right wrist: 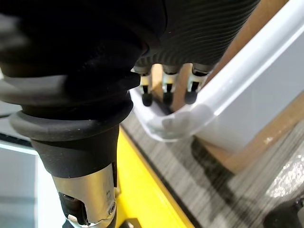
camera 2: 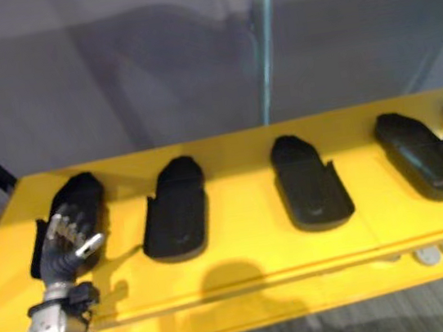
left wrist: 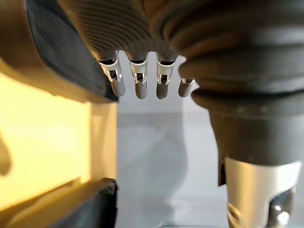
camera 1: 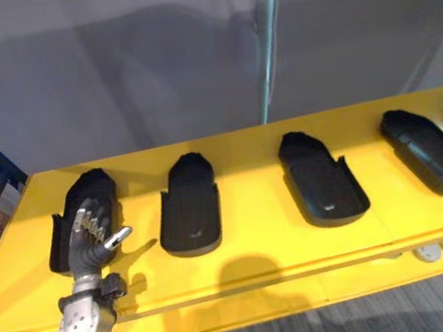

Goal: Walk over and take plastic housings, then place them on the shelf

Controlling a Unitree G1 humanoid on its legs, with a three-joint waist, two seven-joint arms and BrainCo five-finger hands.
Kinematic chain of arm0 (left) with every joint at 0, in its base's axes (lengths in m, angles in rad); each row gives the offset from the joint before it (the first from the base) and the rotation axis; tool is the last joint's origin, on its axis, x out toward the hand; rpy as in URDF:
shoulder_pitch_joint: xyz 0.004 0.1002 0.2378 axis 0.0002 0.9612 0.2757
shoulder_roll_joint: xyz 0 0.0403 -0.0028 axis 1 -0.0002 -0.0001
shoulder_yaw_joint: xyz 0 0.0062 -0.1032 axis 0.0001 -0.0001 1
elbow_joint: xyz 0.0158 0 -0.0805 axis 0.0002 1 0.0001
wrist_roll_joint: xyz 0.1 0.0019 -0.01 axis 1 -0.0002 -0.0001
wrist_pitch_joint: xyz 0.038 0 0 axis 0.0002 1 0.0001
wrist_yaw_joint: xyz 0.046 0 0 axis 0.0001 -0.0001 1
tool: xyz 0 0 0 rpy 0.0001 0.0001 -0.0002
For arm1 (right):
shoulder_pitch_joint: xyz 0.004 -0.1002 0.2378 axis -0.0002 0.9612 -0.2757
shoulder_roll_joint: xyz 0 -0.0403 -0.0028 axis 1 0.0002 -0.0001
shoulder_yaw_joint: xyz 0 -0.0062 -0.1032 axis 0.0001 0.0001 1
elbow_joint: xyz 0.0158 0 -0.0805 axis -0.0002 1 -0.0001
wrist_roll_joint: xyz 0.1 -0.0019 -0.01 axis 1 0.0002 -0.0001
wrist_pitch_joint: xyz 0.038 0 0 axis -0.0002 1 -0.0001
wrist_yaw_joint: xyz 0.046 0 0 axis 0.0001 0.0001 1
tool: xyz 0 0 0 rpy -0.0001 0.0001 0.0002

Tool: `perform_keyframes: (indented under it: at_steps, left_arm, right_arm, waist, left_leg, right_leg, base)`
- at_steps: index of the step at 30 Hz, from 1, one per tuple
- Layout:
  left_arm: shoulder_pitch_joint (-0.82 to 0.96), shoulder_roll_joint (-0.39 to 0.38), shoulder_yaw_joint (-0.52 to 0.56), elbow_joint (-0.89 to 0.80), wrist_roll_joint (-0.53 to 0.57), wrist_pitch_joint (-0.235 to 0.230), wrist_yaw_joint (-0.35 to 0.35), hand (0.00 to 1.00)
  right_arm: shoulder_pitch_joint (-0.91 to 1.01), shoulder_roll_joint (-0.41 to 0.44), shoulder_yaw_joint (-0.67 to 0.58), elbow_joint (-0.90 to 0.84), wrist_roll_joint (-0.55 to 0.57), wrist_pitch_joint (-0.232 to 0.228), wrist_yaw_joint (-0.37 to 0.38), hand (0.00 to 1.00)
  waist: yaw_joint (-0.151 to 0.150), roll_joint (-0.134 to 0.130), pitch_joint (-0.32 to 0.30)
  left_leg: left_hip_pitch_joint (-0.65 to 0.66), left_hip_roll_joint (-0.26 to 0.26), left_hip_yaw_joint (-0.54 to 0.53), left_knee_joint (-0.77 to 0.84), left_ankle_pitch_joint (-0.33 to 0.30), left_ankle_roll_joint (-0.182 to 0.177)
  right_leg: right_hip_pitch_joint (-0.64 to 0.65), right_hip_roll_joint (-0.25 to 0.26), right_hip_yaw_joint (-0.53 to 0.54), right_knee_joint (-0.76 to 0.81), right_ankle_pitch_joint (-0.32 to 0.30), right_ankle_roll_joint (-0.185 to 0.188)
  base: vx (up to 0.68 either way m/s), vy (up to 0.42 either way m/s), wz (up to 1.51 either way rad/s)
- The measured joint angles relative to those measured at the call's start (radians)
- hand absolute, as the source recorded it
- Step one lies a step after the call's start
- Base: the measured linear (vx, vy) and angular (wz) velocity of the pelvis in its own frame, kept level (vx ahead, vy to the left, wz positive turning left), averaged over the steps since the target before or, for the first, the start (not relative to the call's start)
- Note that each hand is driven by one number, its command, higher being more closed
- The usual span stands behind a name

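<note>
To lift the end housing [camera 1: 92, 186] cleanly, lower left hand [camera 1: 88, 246], hook fingers [left wrist: 141, 89] past the far wall, set thumb [camera 1: 120, 235] on the near wall, then squeeze across the width, not the length. Judged a reach-to-grip step, with nothing taken yet. Pull straight up to avoid flexing thin walls or dragging along the yellow board [camera 1: 266, 246]. Fingers spread and loosely bent, thumb stuck out sideways, clamped on nothing. Housing directly under and just beyond the fingertips; cannot tell whether touching. Next housing [camera 1: 189, 208] near, on the thumb side, and the others further off that way. At right hand [right wrist: 190, 38], loose hanging fingers, holding nothing, tips beside a white bin [right wrist: 180, 124].
</note>
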Motion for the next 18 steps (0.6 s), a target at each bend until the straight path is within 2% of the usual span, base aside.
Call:
perform_keyframes:
  at_steps: [1, 4, 11, 13, 18]
  left_arm:
    - [0.000, 0.018, 0.031, 0.033, -0.022, 0.021, -0.032, 0.00]
    - [0.000, 0.046, 0.038, 0.078, -0.036, 0.039, -0.069, 0.00]
    - [-0.001, 0.073, 0.074, 0.093, -0.070, 0.036, -0.139, 0.00]
    - [-0.003, 0.085, 0.075, 0.094, -0.079, 0.010, -0.172, 0.00]
    - [-0.016, 0.086, 0.074, 0.092, -0.162, -0.092, -0.248, 0.00]
  right_arm:
    - [0.001, -0.013, -0.005, -0.001, -0.009, 0.001, 0.002, 0.00]
    - [0.000, -0.032, -0.005, -0.005, -0.014, 0.013, 0.004, 0.00]
    - [-0.001, -0.039, -0.006, -0.018, -0.014, 0.018, 0.019, 0.00]
    - [0.000, -0.039, -0.006, -0.019, -0.021, 0.018, 0.022, 0.00]
    - [-0.001, -0.039, -0.013, -0.018, -0.033, 0.018, 0.025, 0.00]
  waist:
    - [-0.001, 0.013, -0.006]
    - [0.001, 0.030, -0.016]
    - [0.002, 0.038, -0.021]
    - [0.002, 0.038, -0.021]
    - [0.003, 0.040, -0.023]
  left_leg:
    - [0.000, 0.000, 0.004, -0.001, 0.000, 0.000]
    - [0.001, 0.000, 0.014, -0.003, 0.000, 0.000]
    - [0.005, 0.003, 0.017, -0.006, 0.000, 0.000]
    - [0.007, 0.002, 0.018, -0.008, 0.000, 0.000]
    - [0.014, -0.001, 0.023, -0.017, 0.001, 0.000]
  right_leg:
    - [0.000, 0.001, 0.001, -0.004, 0.003, 0.001]
    - [0.000, 0.001, 0.005, -0.011, 0.008, 0.002]
    - [0.000, 0.002, 0.008, -0.012, 0.008, 0.002]
    - [0.000, 0.002, 0.009, -0.012, 0.008, 0.003]
    - [0.002, 0.002, 0.014, -0.016, 0.009, 0.004]
  base:
    - [-0.02, -0.002, -0.07]
    - [-0.01, -0.001, -0.06]
    - [0.00, 0.000, 0.00]
    - [0.00, -0.001, -0.02]
    - [0.00, 0.000, -0.02]
